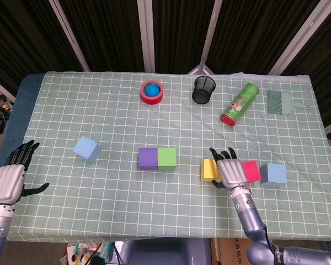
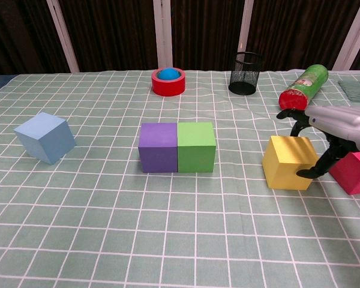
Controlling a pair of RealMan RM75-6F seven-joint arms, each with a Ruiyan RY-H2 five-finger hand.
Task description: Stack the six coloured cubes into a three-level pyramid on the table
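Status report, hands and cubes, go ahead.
Left hand open, idle at table edge. Right hand open, between yellow cube and red cube. Purple cube, green cube paired. Nothing stacked.

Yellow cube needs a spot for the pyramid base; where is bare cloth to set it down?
Bare cloth lies between the green cube and yellow cube, and between the lone blue cube and purple cube. It is crowded around the right hand.
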